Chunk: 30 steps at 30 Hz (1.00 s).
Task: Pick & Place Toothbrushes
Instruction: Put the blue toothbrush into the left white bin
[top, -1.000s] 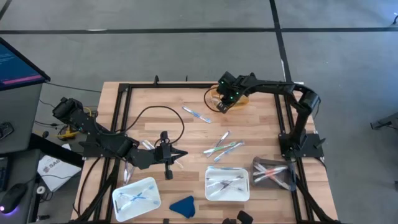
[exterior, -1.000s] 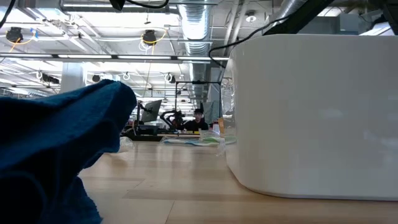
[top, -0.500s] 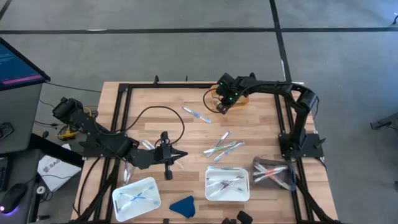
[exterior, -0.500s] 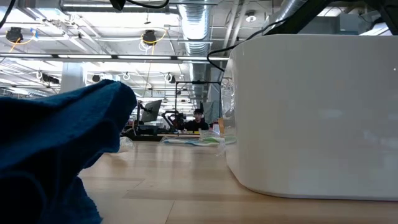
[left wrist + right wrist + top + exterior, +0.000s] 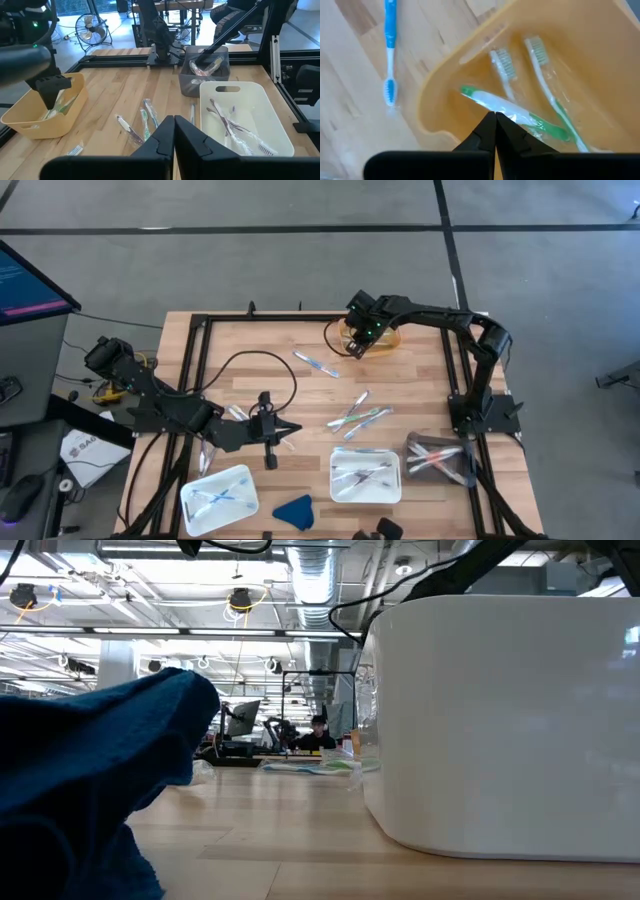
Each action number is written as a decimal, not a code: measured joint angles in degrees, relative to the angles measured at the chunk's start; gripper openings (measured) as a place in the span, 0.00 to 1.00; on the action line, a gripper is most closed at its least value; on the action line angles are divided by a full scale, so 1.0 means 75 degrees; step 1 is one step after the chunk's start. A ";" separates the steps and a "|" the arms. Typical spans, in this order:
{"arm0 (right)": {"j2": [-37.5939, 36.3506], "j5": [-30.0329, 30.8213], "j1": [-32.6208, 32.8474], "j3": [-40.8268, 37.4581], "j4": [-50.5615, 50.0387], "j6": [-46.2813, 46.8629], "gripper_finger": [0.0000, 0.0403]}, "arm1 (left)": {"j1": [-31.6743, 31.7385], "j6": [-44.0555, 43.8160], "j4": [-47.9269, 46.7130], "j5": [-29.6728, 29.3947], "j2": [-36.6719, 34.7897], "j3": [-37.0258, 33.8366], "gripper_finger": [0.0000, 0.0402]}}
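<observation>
**Inspector:** Report the tools and where they stand.

**Assistant:** The right gripper [image 5: 495, 117] hangs over the yellow plastic bin [image 5: 385, 338] at the table's far side, fingers pressed together, nothing visibly between them. The left gripper [image 5: 174, 122] waits raised near the front left, closed and empty.

**Inspector:** Location of the slim white plastic toothbrushes?

**Assistant:** Scattered. Three with green accents, in clear wrappers, lie inside the yellow bin; one green-and-white toothbrush [image 5: 512, 114] is directly beneath the right fingertips. A blue-handled toothbrush [image 5: 389, 47] lies on the wooden table [image 5: 420, 380] just outside the bin. A loose cluster [image 5: 357, 414] sits mid-table. More rest in the two white plastic trays [image 5: 366, 475] and the grey bin [image 5: 440, 457] by the right arm's base.

**Inspector:** Handling assessment?

**Assistant:** In my judgement, light and stiff, but thin and slick, especially wrapped; likely to pivot if pinched near an end. Take hold mid-handle, across the width. Crossed pieces risk dragging their neighbours.
</observation>
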 joint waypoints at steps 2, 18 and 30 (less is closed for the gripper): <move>0.0000 0.0000 0.0055 0.0116 -0.0139 -0.0026 0.00 | 0.0000 0.0000 -0.0003 0.0000 -0.0002 0.0000 0.01; -0.0507 0.0007 0.0863 0.0363 -0.0613 -0.0076 0.00 | 0.0000 -0.0064 -0.0003 0.0000 -0.0001 0.0000 0.01; -0.2007 0.0032 0.1941 0.0346 -0.0692 -0.0074 0.00 | 0.0000 -0.0064 0.0003 -0.0003 0.0000 0.0000 0.01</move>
